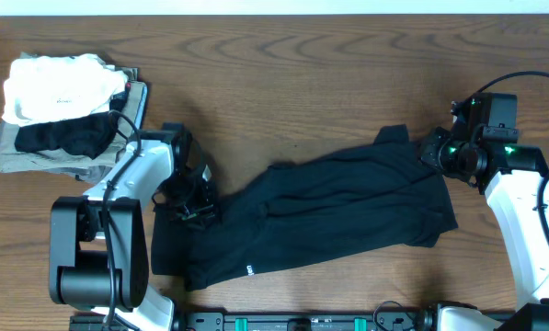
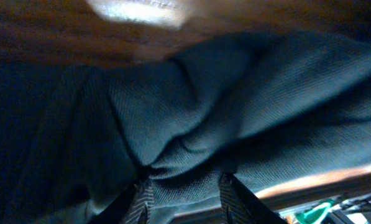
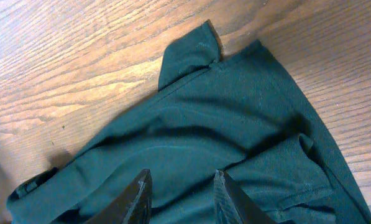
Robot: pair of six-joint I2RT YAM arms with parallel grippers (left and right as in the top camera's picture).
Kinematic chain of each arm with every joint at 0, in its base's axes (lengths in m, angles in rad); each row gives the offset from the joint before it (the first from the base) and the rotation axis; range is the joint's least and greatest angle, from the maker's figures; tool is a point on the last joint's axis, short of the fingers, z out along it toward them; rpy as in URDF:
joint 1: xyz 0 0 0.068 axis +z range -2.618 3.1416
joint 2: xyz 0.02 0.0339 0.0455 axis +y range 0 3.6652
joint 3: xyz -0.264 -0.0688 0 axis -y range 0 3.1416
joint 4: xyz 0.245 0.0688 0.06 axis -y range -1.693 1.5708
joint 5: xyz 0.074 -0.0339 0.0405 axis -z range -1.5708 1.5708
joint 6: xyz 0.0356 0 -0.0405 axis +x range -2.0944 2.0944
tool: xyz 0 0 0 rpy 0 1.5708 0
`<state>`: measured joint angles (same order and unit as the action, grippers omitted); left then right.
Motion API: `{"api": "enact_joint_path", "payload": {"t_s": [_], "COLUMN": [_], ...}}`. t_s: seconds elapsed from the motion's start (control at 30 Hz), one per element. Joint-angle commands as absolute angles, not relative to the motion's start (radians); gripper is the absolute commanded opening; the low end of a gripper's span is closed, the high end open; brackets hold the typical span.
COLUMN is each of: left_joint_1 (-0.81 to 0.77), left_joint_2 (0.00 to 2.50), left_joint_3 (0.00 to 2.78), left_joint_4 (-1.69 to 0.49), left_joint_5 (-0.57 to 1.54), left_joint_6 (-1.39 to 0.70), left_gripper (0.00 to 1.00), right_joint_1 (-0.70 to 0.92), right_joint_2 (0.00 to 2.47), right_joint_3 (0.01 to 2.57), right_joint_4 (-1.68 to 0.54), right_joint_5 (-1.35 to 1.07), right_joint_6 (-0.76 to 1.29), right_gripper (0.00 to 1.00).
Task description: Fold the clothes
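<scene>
At the far left of the wooden table (image 1: 302, 64) sits a stack of folded laundry: a white garment (image 1: 58, 83) on top, a dark piece (image 1: 62, 136) just in front of it, and grey garments (image 1: 17, 156) underneath. To the right of the stack, the left gripper (image 1: 193, 195) is down on the left end of the black T-shirt (image 1: 329, 202). In the left wrist view its fingers (image 2: 138, 202) stand apart with bunched cloth (image 2: 235, 106) lying between them. The left gripper (image 2: 182, 199) is not pinching the fabric.

The T-shirt lies crumpled in a long slanted band across the middle of the table, from the near left to the far right. The right gripper (image 1: 437, 152) sits at the shirt's far right edge. In the right wrist view the right gripper (image 3: 180, 193) is released, its fingers (image 3: 138, 196) spread above the flat fabric (image 3: 191, 143).
</scene>
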<state>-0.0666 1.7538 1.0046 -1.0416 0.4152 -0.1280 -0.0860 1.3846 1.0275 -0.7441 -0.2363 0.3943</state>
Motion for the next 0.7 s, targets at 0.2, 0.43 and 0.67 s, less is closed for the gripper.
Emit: {"api": "enact_joint_path", "payload": {"t_s": [0.2,0.43,0.67], "left_joint_1": [-0.065,-0.065,-0.065], "left_joint_2": [1.705,1.753,1.879], "left_joint_3": [1.185,1.188,1.188], "left_joint_4": [-1.021,-0.941,-0.968], "left_joint_5": [0.410,0.411,0.520], "left_joint_6": [-0.117,-0.136,-0.122], "left_gripper": [0.39,0.39,0.43], "right_joint_1": [-0.077,-0.077,-0.077], "right_joint_2": [1.387,1.387,1.387], "right_joint_3": [1.035,1.035,1.035], "right_joint_4": [-0.743,-0.740,-0.743], "right_joint_5": [-0.244,-0.244,-0.244], "right_joint_6": [0.407,0.407,0.407], "right_gripper": [0.32,0.32,0.32]}}
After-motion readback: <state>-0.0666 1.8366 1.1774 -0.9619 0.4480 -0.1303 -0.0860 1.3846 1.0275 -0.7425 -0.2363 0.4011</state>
